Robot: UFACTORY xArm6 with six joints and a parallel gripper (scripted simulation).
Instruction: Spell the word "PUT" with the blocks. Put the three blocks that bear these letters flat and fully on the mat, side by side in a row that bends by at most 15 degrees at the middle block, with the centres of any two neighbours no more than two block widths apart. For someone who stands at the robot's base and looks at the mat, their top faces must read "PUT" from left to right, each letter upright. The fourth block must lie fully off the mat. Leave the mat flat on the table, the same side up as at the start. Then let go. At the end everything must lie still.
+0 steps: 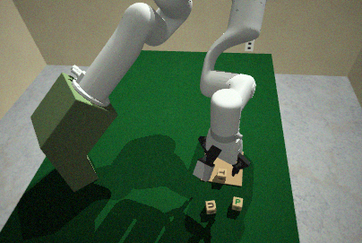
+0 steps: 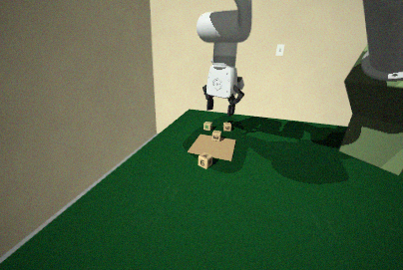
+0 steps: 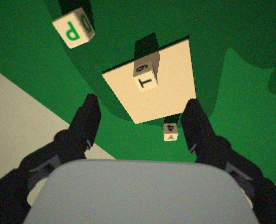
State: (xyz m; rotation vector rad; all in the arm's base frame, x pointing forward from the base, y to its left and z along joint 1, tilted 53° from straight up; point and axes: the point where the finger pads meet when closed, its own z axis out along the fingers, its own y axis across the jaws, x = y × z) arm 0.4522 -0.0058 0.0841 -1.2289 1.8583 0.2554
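Observation:
The T block (image 1: 221, 175) (image 2: 216, 135) (image 3: 145, 81) lies on the tan mat (image 1: 235, 179) (image 2: 214, 151) (image 3: 174, 75), T up, close to one edge; whether it is fully on is hard to tell. The P block (image 1: 237, 203) (image 2: 207, 126) (image 3: 73, 32), with a green P up, and the U block (image 1: 211, 207) (image 2: 227, 127) lie off the mat beyond that edge. The fourth block (image 2: 204, 161) (image 3: 170, 132) is off the mat on the opposite side; its top letter is unclear. My gripper (image 1: 223, 166) (image 2: 219, 111) (image 3: 141, 107) is open and empty, above the blocks and tilted.
The olive pedestal (image 1: 73, 136) bearing the arm's base stands to the left in the top view. The green table top (image 1: 148, 91) (image 2: 175, 206) surrounds the mat, and a table edge runs along one side. Arm shadows fall across the table near the U block.

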